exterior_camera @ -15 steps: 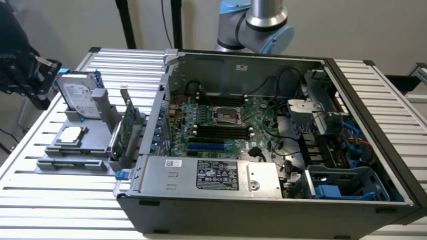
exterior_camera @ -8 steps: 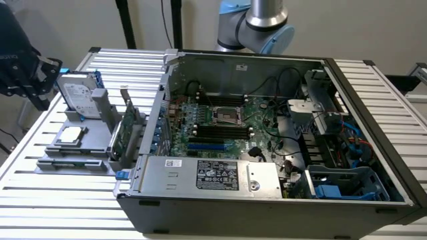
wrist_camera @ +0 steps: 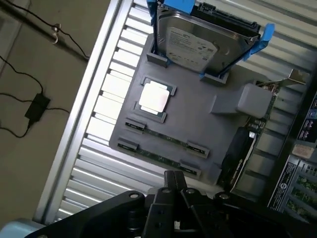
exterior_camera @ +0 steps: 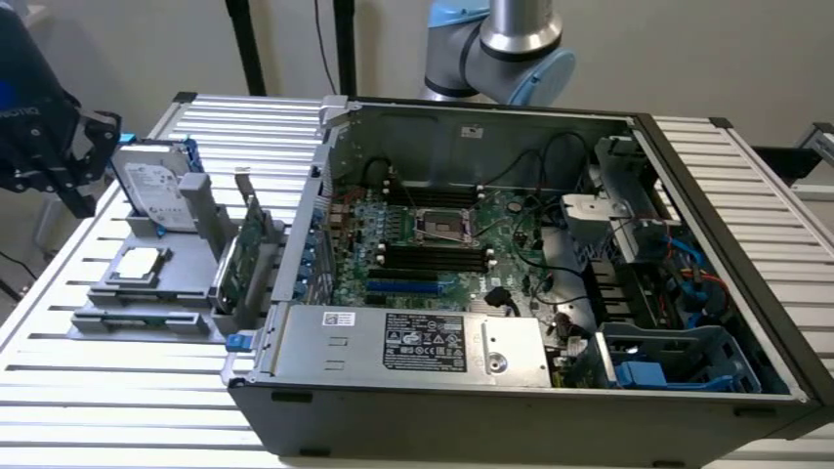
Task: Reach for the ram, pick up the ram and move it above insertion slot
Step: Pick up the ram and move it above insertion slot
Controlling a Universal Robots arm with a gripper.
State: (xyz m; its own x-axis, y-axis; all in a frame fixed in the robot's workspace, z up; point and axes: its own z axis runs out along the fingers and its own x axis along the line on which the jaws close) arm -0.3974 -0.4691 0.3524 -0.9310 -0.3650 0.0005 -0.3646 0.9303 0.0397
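Two thin green ram sticks lie in the near slots of a grey fixture (wrist_camera: pixel 193 119): one ram (wrist_camera: pixel 166 137) and a second (wrist_camera: pixel 158 157) beside it. In the exterior view the ram (exterior_camera: pixel 137 315) lies along the fixture's front edge. My gripper (wrist_camera: pixel 176 182) hovers above the fixture's edge near the sticks, apart from them, shut with nothing between its fingers. In the exterior view the gripper (exterior_camera: pixel 76 181) hangs at the far left, above the fixture. The black memory slots (exterior_camera: pixel 428 256) lie on the motherboard inside the open computer case (exterior_camera: pixel 729 293).
On the fixture also stand a hard drive (wrist_camera: pixel 193 42) in blue clips, a CPU chip (wrist_camera: pixel 154 97) and an upright green expansion card (exterior_camera: pixel 241 259) with a metal bracket. Cables and a blue drive cage (exterior_camera: pixel 665 366) crowd the case's right side. The slatted table (exterior_camera: pixel 104 391) ends at a floor with cables (wrist_camera: pixel 34 106).
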